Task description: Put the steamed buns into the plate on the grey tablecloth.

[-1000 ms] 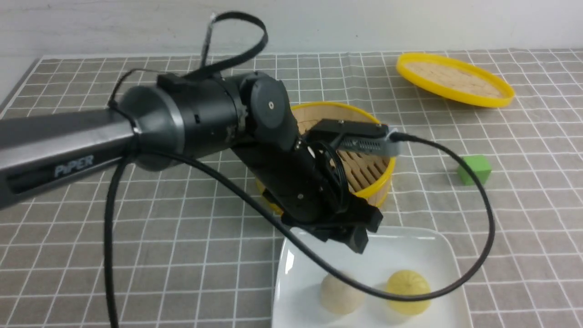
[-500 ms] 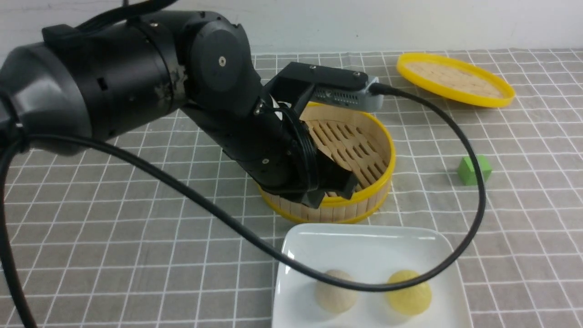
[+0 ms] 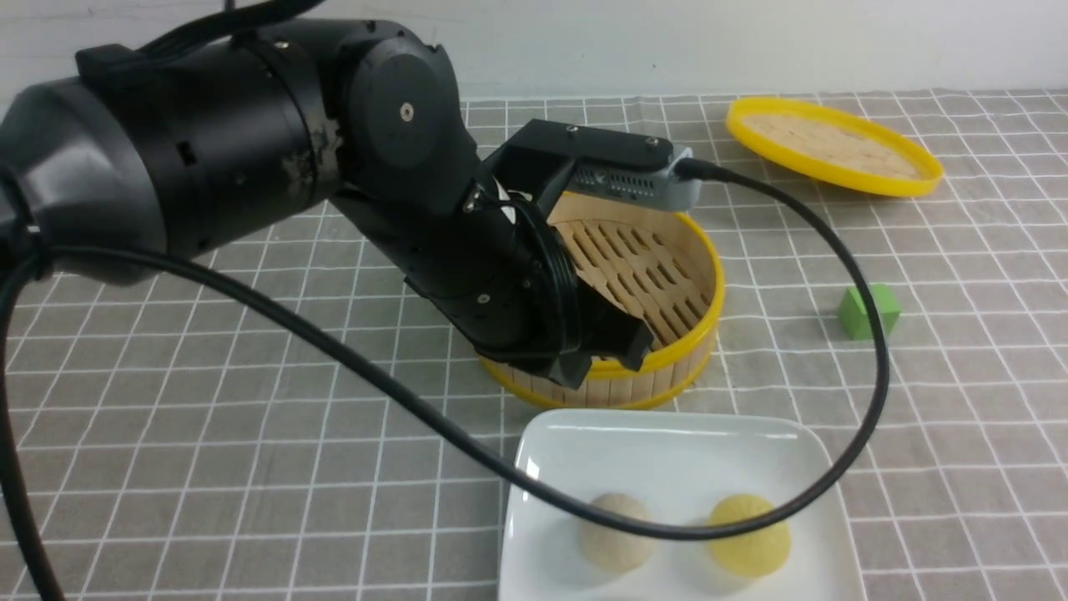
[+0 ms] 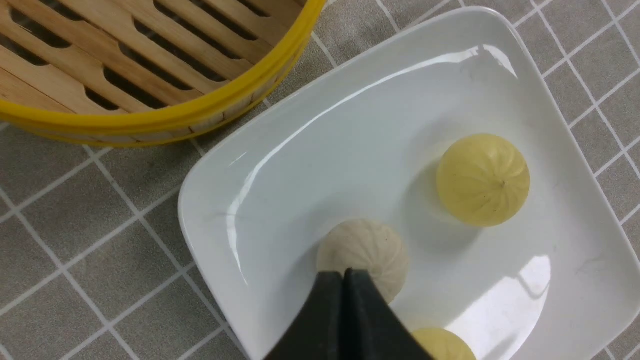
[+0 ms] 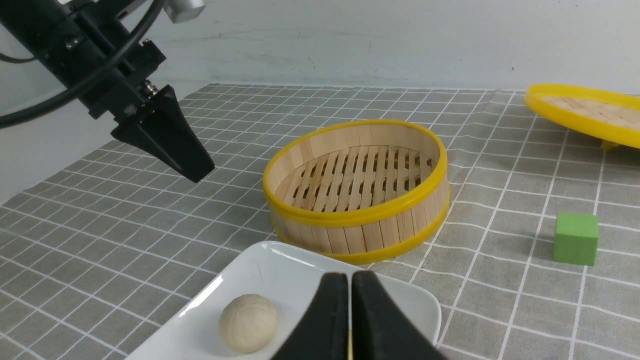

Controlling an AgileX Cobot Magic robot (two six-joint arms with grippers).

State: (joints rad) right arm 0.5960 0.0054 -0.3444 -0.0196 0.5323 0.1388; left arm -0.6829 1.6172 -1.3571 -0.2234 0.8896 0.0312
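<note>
Grey tablecloth (image 3: 250,467) bears plate (image 3: 667,451), lower right, with three buns (image 3: 616,544) seated, so left gripper (image 4: 344,274) and right gripper (image 5: 350,276) hang empty, jaws together.

The left arm (image 3: 250,142) is built of thick, glossy black cylindrical housings with pale scuffs. Its round black cap (image 3: 406,111) has a small silver centre screw. A black bracket carries a silver-grey wrist camera (image 3: 634,177), which trails a thick black cable (image 3: 869,310). The left end effector (image 5: 196,175) and right end effector (image 5: 350,277) have matte black wedge-shaped fingers.
</note>
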